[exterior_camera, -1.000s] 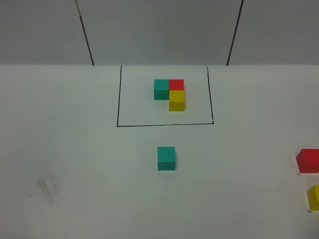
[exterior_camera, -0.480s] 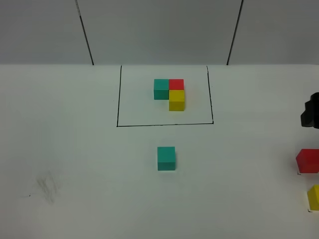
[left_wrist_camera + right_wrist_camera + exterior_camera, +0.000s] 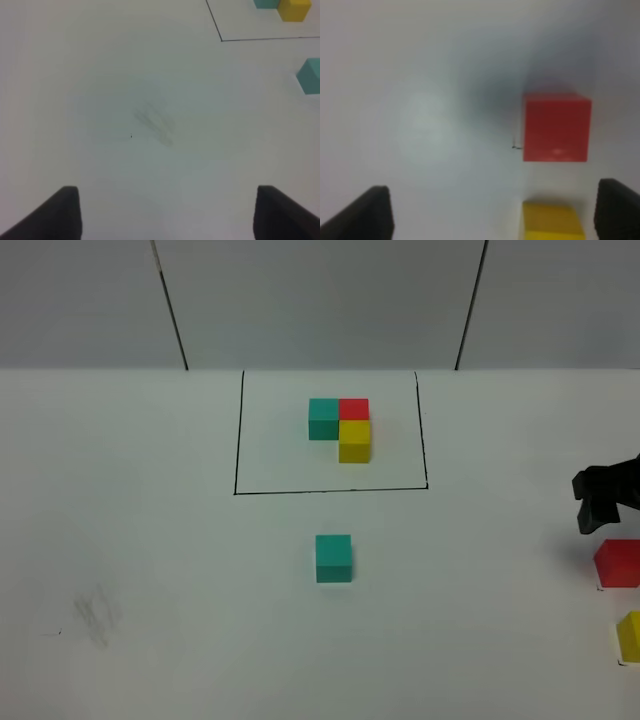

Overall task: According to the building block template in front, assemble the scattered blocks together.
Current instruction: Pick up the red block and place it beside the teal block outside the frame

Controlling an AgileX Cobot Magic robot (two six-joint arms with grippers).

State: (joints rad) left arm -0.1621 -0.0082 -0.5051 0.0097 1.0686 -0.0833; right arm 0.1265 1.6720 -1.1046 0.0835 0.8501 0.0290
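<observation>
– Where are your blocks now?
– The building block template [image 3: 340,428] is in the upper centre of the high view, inside a thin black rectangle [image 3: 330,490]. It is three matte cubes in an L: teal at left, red touching it at right, yellow touching the red from below. Your loose teal cube [image 3: 333,558] stands alone in the centre, under the frame. The red cube [image 3: 618,563] and the yellow cube [image 3: 630,635] are at the right edge, apart.
– And the grippers?
– Your right gripper [image 3: 603,502] hangs just upper left of the red cube, jaws spread wide, nothing between them. Your left gripper [image 3: 167,215] is spread wide too, empty, over the white table [image 3: 100,75].
</observation>
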